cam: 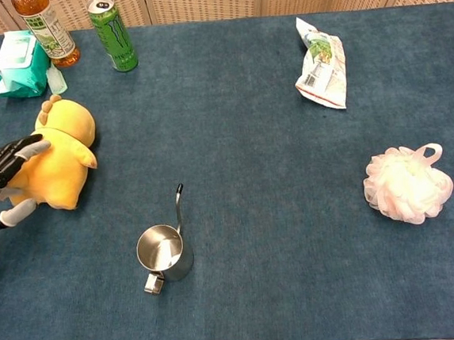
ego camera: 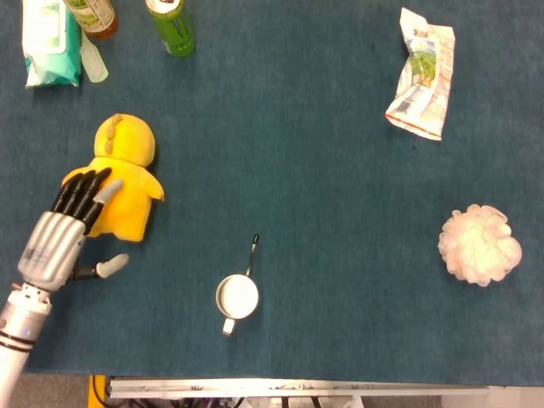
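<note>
The left hand (ego camera: 64,234), fingers spread and holding nothing, rests its fingertips on the lower left flank of the yellow plush toy (ego camera: 121,180), which lies on the blue surface (ego camera: 323,212) with its long axis running away from the hand, head farthest.

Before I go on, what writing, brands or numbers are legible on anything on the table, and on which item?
Green can: a clawed "M" mark shows; no words legible.
Bottle: label has print, too small to read.
Wipes pack: lettering blurred, unreadable.
Snack bag: printed, too blurred to read.
Yellow plush toy, metal cup, bath pouf: no text visible.
</note>
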Robot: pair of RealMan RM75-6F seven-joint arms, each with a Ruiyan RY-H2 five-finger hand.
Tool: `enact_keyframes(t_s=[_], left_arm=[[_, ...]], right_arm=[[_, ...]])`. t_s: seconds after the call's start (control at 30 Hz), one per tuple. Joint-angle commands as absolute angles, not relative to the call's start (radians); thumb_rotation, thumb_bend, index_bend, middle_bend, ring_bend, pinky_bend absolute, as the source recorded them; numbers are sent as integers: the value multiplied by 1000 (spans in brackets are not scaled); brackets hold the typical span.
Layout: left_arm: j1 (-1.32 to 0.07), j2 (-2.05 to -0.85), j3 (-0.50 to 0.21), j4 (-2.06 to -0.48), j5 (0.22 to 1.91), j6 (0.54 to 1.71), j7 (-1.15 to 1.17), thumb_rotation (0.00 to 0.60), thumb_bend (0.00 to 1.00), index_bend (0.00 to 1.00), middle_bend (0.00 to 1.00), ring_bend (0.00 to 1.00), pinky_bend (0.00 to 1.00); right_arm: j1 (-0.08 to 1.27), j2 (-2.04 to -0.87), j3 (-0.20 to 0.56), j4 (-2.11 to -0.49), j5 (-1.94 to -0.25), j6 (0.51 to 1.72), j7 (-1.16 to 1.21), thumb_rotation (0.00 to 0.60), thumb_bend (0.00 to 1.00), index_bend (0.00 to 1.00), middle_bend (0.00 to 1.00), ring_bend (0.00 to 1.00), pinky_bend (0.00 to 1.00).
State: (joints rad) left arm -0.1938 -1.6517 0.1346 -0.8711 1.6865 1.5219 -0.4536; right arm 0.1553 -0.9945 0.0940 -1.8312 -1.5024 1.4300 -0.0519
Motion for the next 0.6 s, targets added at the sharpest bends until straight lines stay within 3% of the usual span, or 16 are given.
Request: enact_keyframes(t_s=[0.03,0.6], left_arm=[[-180,-1648,144,-865,1690,1531,-454,8,3,0,0,0,0],[-114,-1574,150,-935,1686,1590,-431,6,3,0,0,0,0]], right_arm=[[155,-994,93,-1833,-1505,1430,-55,600,167,278,342,234,261],[148,-987,89,-1842,-1515,1442,-56,600,167,278,342,234,261]])
